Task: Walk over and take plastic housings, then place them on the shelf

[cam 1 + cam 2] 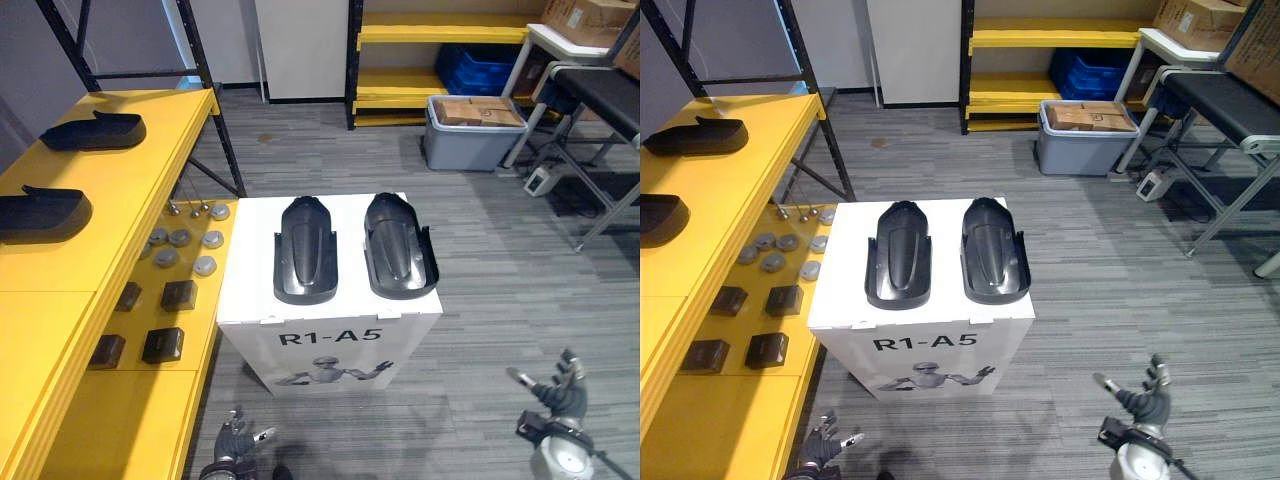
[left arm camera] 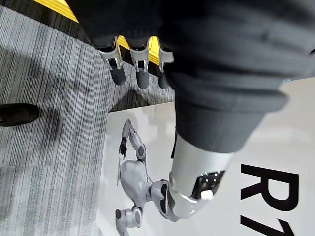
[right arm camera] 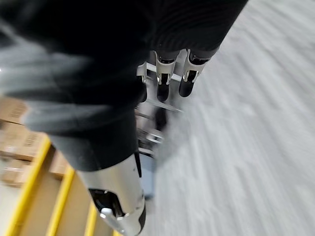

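Observation:
Two dark plastic housings lie side by side on top of a white box (image 1: 330,320): the left housing (image 1: 305,250) and the right housing (image 1: 398,244). Two more dark housings (image 1: 93,131) (image 1: 42,214) rest on the yellow shelf (image 1: 60,290) at the left. My left hand (image 1: 236,440) hangs low in front of the box's lower left corner, fingers relaxed and holding nothing. My right hand (image 1: 560,395) hangs low at the right over the carpet, fingers spread and empty. Both hands are well short of the housings on the box.
Lower on the yellow shelf lie several grey discs (image 1: 180,238) and small dark blocks (image 1: 162,344). Behind the box stand a grey bin of cartons (image 1: 470,130), a yellow rack with blue crates (image 1: 480,65) and a metal-framed bench (image 1: 600,100) at the right.

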